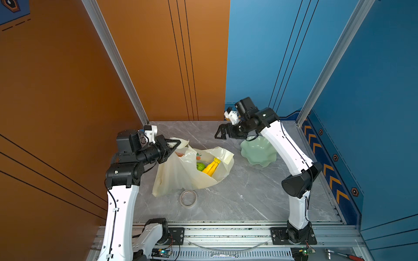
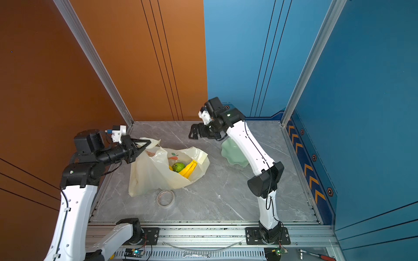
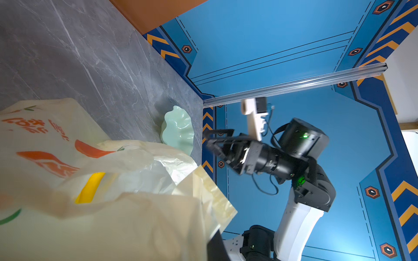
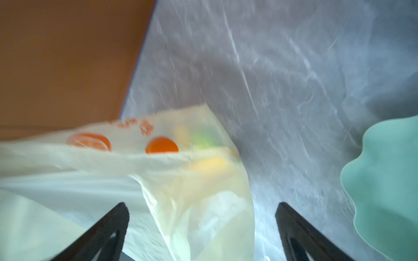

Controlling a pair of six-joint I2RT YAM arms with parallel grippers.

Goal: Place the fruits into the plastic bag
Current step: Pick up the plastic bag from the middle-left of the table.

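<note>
Left claw (image 1: 178,142) pinches the plastic bag (image 1: 178,176) by its handle; my right claw (image 1: 220,135) hangs spread near the green dish (image 1: 257,153). Bag, on the table (image 1: 237,192), holds banana bunch (image 1: 211,168), bumpy green ball (image 1: 200,166), possibly a lemon (image 2: 170,168).

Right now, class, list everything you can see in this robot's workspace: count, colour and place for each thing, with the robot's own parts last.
plastic bag: one, cream with orange print, lying open on the table's left half
banana bunch: one, yellow, inside the bag's mouth
bumpy green ball: one, green, in the bag beside the bananas
dish: one, pale green, right of the bag
tape roll: one, pale, in front of the bag
spanner: one, silver, front rail
red-handled tool: one, front right corner
table: one, grey marble
left gripper: black, shut on the bag's handle
right gripper: black, open, raised near the dish
</note>
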